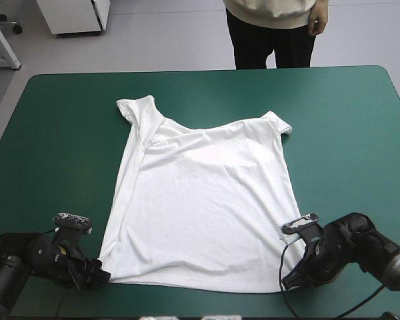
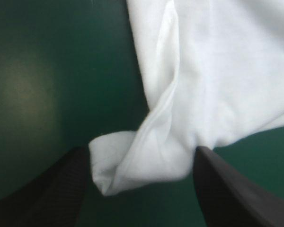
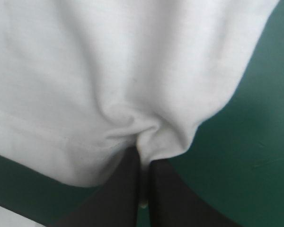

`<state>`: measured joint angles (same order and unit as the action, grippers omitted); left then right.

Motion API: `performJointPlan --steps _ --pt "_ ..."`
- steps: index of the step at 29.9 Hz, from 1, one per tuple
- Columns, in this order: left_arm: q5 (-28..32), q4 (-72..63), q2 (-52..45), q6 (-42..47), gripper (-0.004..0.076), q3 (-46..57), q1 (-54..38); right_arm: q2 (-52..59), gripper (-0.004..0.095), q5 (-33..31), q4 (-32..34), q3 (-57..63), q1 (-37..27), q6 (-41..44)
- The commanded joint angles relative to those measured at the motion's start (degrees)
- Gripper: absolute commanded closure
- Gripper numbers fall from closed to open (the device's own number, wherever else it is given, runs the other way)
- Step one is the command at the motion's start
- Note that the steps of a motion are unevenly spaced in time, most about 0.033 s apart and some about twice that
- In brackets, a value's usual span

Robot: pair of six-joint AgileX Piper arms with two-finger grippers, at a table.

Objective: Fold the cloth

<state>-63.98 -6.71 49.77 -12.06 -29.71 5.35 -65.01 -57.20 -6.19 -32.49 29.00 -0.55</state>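
Observation:
The white T-shirt (image 1: 203,200) lies spread on the teal-green cover, collar and sleeves toward the far edge, hem toward the near edge. My left gripper (image 1: 99,275) sits at the hem's near left corner. In the left wrist view its black fingers (image 2: 52,189) stand apart, and the rolled corner of the T-shirt (image 2: 146,161) lies between them. My right gripper (image 1: 290,280) is at the hem's near right corner. Its fingers (image 3: 128,189) are pinched on a puckered fold of the T-shirt (image 3: 146,132).
Bare teal-green cover (image 1: 360,133) surrounds the shirt on all sides, with wide strips to its left and right. The near table edge runs just behind both grippers.

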Motion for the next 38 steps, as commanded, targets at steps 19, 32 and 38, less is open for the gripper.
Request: performJointPlan --steps 19,32,38 --pt "3.4 -2.6 18.0 1.6 0.0592 -0.4 0.2 0.1 0.0921 4.3 -0.8 -1.1 0.2 -0.8" --pt "7.0 -4.1 12.4 -1.3 0.0733 -14.6 0.2 8.6 0.0921 10.9 10.5 -15.8 0.2 5.3" --pt "14.8 -4.0 12.2 -1.9 0.0733 -36.1 0.2 6.6 0.0921 17.8 22.0 -34.8 0.2 5.9"
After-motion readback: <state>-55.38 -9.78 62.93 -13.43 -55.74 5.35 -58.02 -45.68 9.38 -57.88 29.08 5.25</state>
